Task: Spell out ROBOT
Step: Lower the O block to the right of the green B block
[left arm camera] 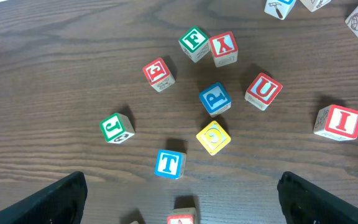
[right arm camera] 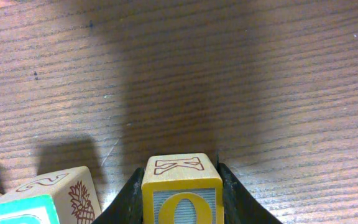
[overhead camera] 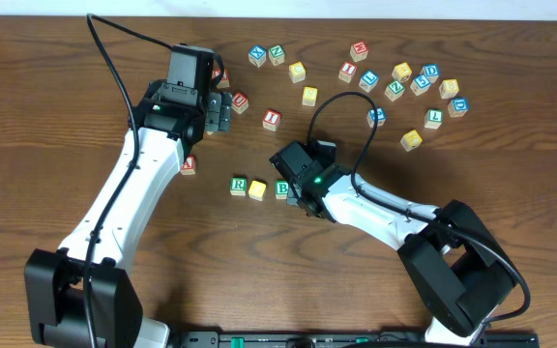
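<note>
Progress: R [overhead camera: 239,185], yellow O [overhead camera: 257,189], B [overhead camera: 282,189] set in row; right gripper [right arm camera: 182,208] pinches second O cube [right arm camera: 182,180] (just right of B); T [left arm camera: 168,163] unplaced beneath spread left gripper [left arm camera: 191,194].

The overhead camera looks straight down from high above the bench [overhead camera: 46,126], taking in both arms and the red U cube [overhead camera: 241,100]. The left wrist camera faces down from well above that U cube, with its left hand [left arm camera: 182,193] at the lower corners. These two views share the U cube and the red I cube [overhead camera: 272,118] near it. The right wrist camera sits low, well apart from the U cube, close behind the yellow O cube [right arm camera: 179,168] in the right hand [right arm camera: 181,196].
</note>
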Controlling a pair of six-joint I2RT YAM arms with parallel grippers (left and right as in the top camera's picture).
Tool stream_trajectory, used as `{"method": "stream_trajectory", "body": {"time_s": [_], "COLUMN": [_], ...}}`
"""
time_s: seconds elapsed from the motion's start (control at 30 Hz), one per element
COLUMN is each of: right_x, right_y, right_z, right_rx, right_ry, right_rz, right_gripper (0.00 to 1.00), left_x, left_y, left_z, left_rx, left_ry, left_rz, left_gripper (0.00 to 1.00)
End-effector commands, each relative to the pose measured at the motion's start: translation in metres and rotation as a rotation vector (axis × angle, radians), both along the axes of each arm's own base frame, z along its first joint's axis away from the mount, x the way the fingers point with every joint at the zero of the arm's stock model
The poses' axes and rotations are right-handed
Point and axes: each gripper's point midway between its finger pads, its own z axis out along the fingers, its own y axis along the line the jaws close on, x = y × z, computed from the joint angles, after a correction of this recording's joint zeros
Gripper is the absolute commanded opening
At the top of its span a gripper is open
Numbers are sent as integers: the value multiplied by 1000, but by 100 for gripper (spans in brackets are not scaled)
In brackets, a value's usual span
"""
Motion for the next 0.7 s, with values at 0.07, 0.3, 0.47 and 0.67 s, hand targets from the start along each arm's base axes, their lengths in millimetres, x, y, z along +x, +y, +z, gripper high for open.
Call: {"method": "stream_trajectory", "body": {"time_s": [0.07, 0.3, 0.47, 0.67], "right_x": [1, 5, 5, 4], "right_y": [1, 5, 5, 10], "right_z": [7, 9, 9, 9], "right_rx": [8, 21, 21, 38], "right_ry": [-24, -44, -43, -33], "right_rz": [-6, 5, 5, 20], "right_gripper": [17, 18, 19, 18], "left_x": [2, 2, 2, 2], "left_y": [4, 4, 4, 4], "left_z": [17, 18, 18, 18], "left_rx": [4, 4, 4, 4], "left_ry": [-40, -40, -40, -40], "left_rz": [9, 9, 9, 9], "left_gripper": [96, 96, 96, 96]}}
